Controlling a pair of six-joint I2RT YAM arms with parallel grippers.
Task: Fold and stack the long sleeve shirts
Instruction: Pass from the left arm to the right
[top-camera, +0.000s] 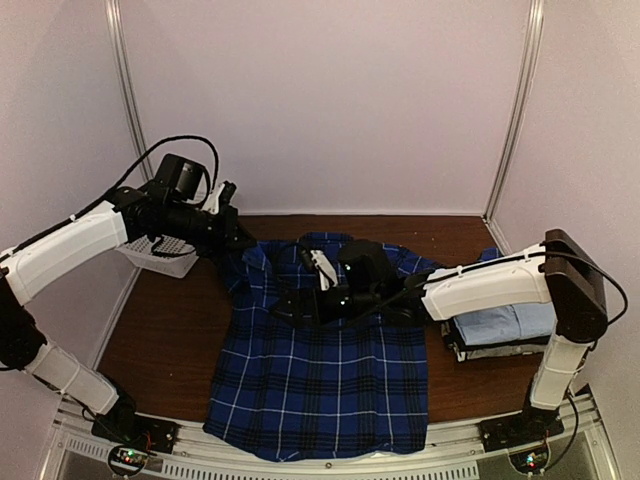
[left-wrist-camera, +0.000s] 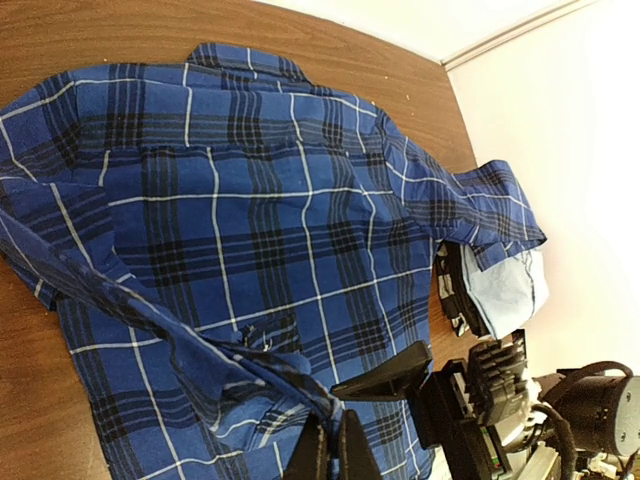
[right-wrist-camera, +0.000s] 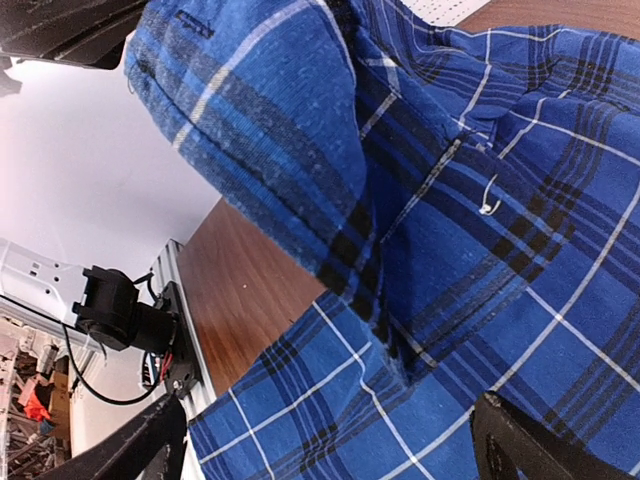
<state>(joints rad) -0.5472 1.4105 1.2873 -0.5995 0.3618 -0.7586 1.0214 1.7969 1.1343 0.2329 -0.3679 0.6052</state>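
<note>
Left pincer (left-wrist-camera: 332, 445) clamps plaid shirt (top-camera: 320, 370); right pincer (right-wrist-camera: 335, 455) gapes.

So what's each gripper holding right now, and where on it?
Left gripper pinches the plaid shirt by its sleeve; right gripper is open, holding nothing.

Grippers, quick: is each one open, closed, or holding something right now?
Left gripper: closed, pinching a sleeve of the plaid shirt.
Right gripper: open, holding nothing.
</note>
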